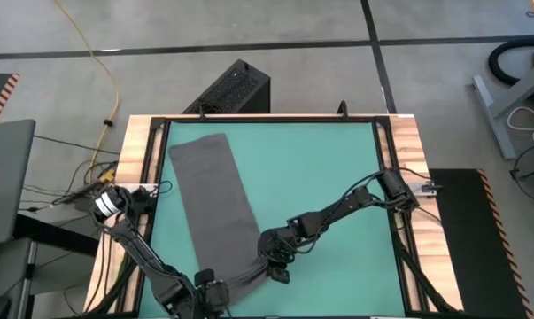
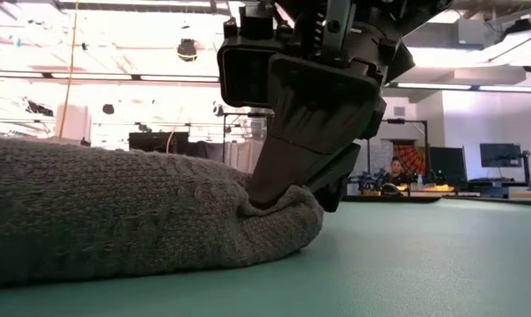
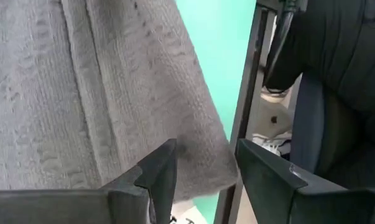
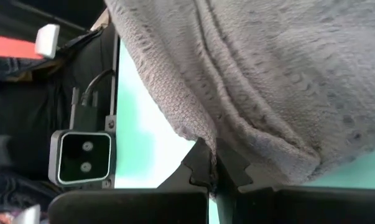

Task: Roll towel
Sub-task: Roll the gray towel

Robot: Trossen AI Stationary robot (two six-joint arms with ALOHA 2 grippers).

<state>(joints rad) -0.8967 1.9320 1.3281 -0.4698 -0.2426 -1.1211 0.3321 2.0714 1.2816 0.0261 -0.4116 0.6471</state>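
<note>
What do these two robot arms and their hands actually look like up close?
Both arms are black and jointed, with thin black cables looped along the links. The left arm has a shiny silver ring near its base. Each ends in a boxy black hand with two flat, wedge-shaped dark fingers: the left hand and the right hand.

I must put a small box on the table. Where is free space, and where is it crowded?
Free: the green mat between the towel and the right wooden edge, ahead of the right arm; also a narrow strip left of the towel. Crowded: the near edge, where the right gripper pinches the towel's corner and the open left gripper sits at its end.
</note>
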